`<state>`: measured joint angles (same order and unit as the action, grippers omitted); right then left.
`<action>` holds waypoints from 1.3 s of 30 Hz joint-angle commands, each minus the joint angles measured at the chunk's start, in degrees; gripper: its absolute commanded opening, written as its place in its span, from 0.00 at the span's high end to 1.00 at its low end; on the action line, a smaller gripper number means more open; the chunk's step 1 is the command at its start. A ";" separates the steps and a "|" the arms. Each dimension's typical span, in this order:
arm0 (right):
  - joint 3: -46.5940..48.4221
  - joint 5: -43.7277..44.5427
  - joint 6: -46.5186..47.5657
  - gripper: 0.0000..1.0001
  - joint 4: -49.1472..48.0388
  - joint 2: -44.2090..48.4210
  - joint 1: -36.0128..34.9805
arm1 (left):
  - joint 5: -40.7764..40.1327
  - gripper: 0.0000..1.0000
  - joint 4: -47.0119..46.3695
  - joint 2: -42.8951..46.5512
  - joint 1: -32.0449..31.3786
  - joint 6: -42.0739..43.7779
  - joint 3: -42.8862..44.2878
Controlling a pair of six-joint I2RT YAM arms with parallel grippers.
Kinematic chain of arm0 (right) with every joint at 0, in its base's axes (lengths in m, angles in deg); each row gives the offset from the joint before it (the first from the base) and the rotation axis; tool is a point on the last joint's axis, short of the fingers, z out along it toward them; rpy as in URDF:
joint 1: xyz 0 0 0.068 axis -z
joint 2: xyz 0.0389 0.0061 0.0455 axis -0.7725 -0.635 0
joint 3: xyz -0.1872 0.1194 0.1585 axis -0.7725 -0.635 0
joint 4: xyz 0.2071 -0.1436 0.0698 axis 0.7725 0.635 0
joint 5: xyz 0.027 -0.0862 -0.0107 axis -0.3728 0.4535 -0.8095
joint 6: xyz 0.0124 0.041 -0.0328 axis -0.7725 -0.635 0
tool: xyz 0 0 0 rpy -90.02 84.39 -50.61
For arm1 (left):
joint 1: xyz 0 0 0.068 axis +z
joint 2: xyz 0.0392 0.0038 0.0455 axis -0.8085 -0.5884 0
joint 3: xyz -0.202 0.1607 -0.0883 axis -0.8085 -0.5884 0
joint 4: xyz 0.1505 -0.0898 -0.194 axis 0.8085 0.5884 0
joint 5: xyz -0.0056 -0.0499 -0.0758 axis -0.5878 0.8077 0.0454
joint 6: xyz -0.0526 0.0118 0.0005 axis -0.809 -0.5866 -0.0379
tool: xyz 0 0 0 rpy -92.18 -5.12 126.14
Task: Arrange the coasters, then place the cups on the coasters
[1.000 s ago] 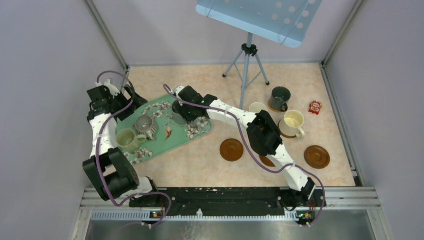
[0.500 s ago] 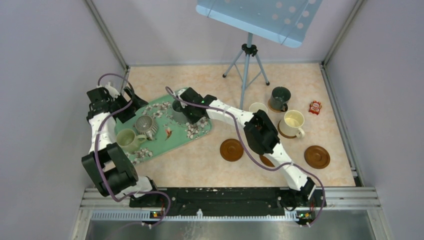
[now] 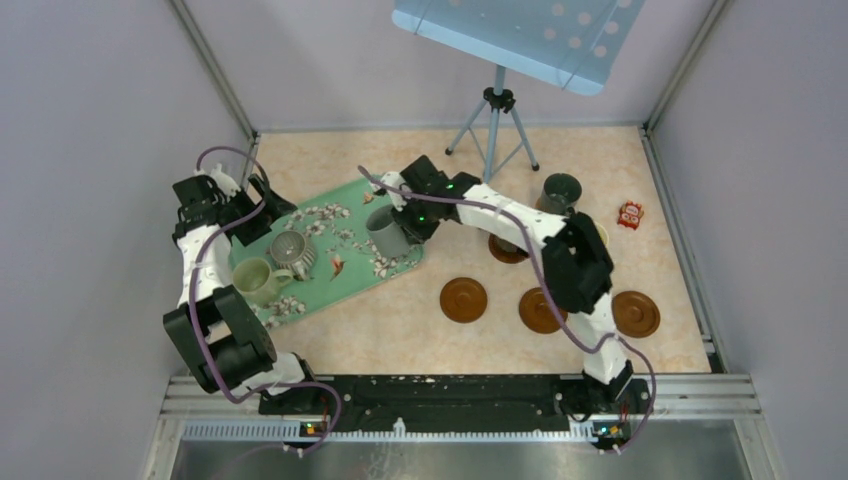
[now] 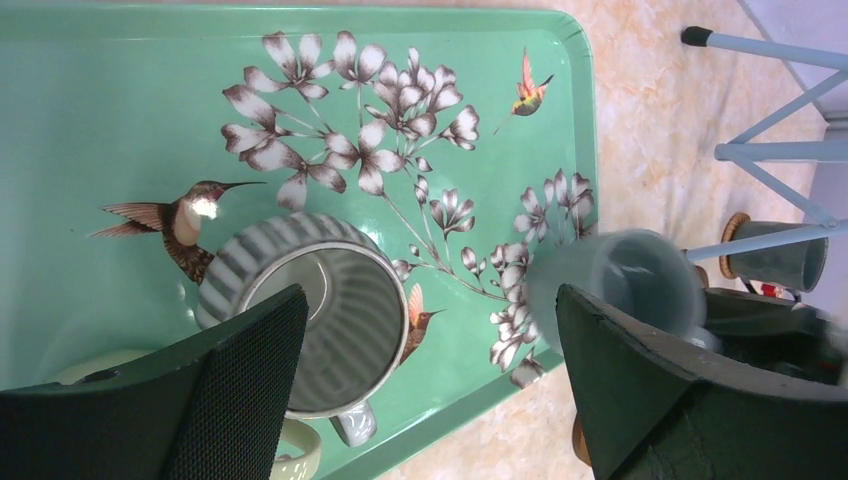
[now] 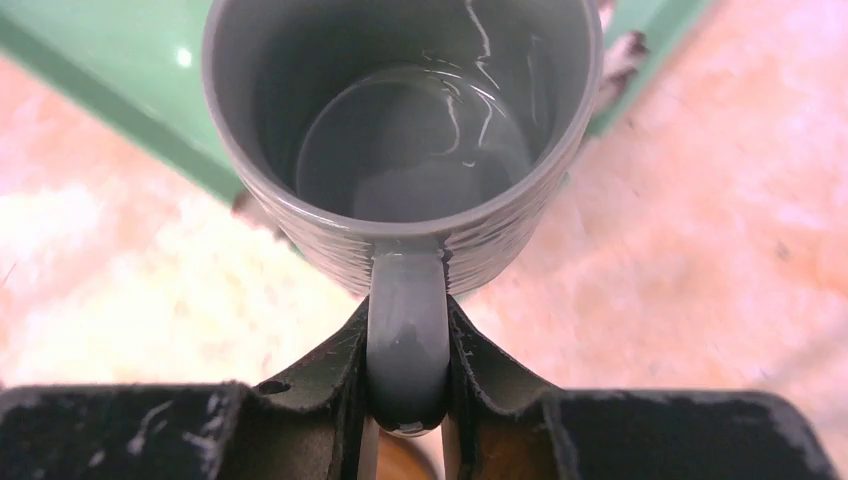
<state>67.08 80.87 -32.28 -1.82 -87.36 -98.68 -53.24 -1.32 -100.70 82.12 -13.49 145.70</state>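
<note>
My right gripper (image 5: 405, 400) is shut on the handle of the grey-blue cup (image 5: 400, 130), which hangs over the right edge of the green floral tray (image 3: 330, 285). The top view shows that cup (image 3: 383, 232) beside the right gripper (image 3: 402, 226). A ribbed grey cup (image 3: 290, 250) and a pale green cup (image 3: 255, 280) stand on the tray. My left gripper (image 4: 430, 300) is open above the ribbed cup (image 4: 300, 310), holding nothing. Three bare coasters (image 3: 463, 299) (image 3: 541, 310) (image 3: 635, 313) lie in a row. Another coaster (image 3: 507, 248) is partly hidden under my right arm. A dark green cup (image 3: 560, 190) stands at the back right.
A tripod (image 3: 492, 130) stands at the back, between the tray and the dark green cup. A small red packet (image 3: 630, 213) lies near the right wall. Walls close in the table on three sides. My right arm's elbow (image 3: 578, 268) hangs over the area between the middle and right-hand coasters.
The right gripper has shut on the grey-blue cup's handle and carried it right, off the tray's middle. Its elbow swung right, uncovering one coaster and hiding the cream cup.
</note>
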 commanded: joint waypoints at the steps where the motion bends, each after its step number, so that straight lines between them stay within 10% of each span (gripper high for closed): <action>1: -3.15 -9.67 5.42 1.00 -1.73 16.83 5.16 | -0.58 0.01 -1.17 2.59 0.48 2.69 0.53; 20: -28.07 -24.01 13.92 1.00 8.25 54.58 28.04 | 2.84 0.01 -3.16 6.27 0.49 2.91 -0.90; 39: -35.66 -42.57 51.43 1.00 33.41 55.50 85.37 | 6.40 0.01 0.22 6.38 0.40 7.45 -0.13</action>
<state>32.18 47.43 5.83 28.74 -30.45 -20.49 -49.28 -2.17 -94.93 82.16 -9.65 144.83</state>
